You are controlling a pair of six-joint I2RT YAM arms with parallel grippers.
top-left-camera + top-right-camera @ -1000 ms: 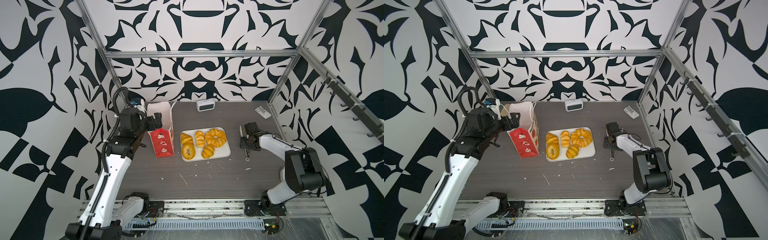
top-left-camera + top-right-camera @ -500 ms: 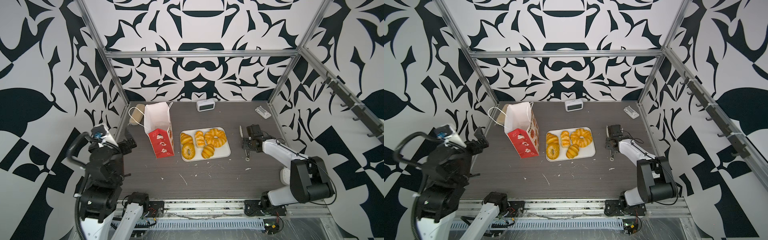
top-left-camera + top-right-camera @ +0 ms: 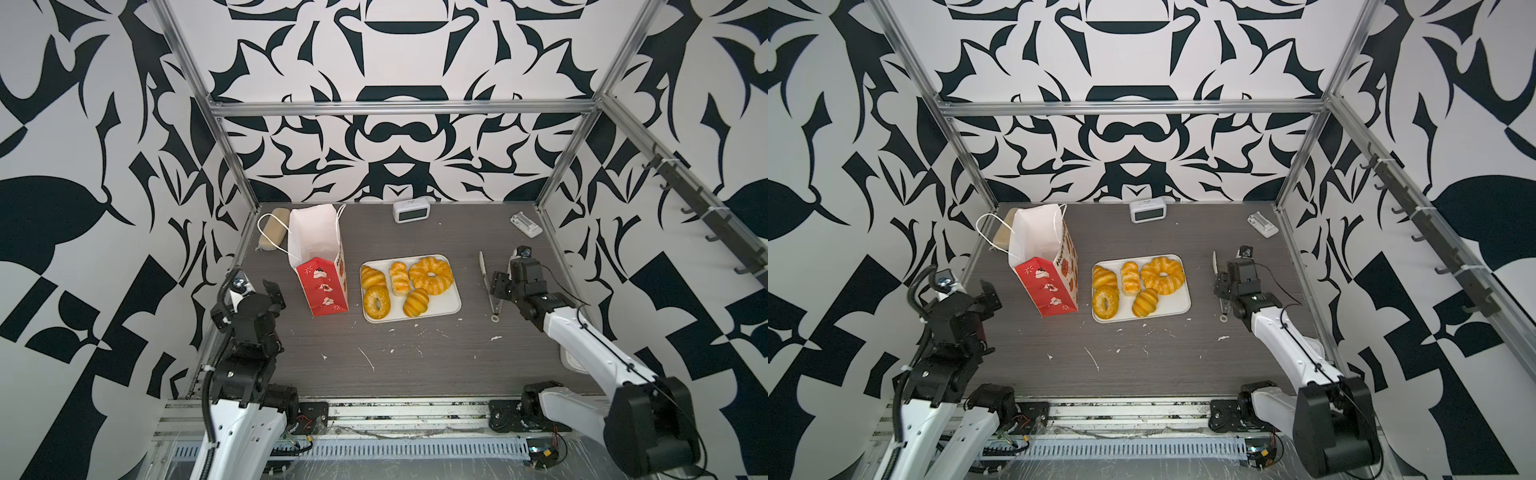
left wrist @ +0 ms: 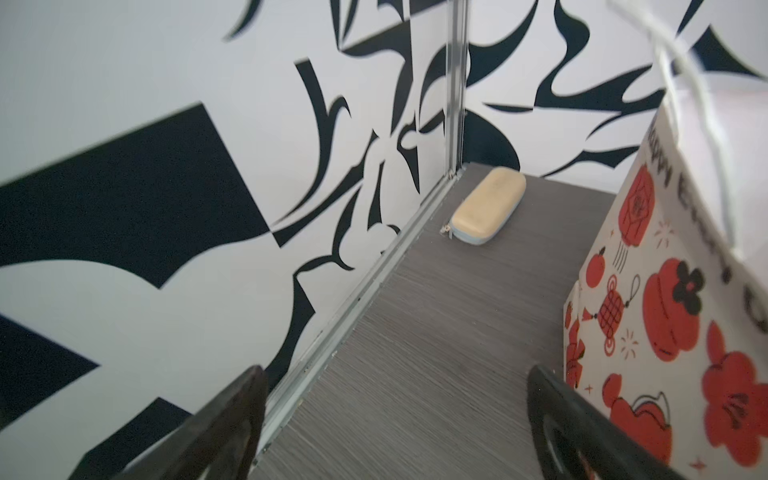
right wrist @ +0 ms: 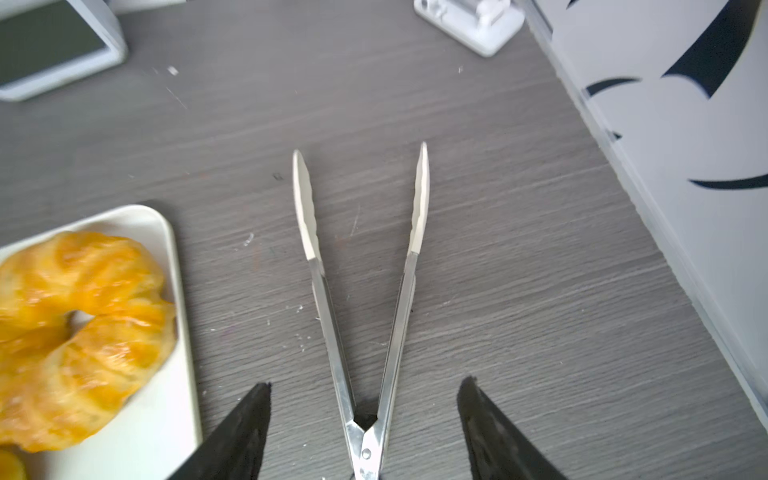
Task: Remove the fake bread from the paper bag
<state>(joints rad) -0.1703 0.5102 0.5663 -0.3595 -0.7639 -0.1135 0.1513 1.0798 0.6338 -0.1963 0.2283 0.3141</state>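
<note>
golden fake bread (image 3: pixel 399 278) on tray (image 3: pixel 445 306), near right gripper (image 5: pixel 366 384)

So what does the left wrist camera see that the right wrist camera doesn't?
Only the left wrist view: the red-and-white paper bag and a tan zippered case near the wall corner.
Only the right wrist view: metal tongs lying spread on the table, the white tray with the large ring pastry, a digital clock and a white plastic object.
Both: the grey table, the patterned wall, and an open, empty gripper: left gripper, right gripper.
</note>
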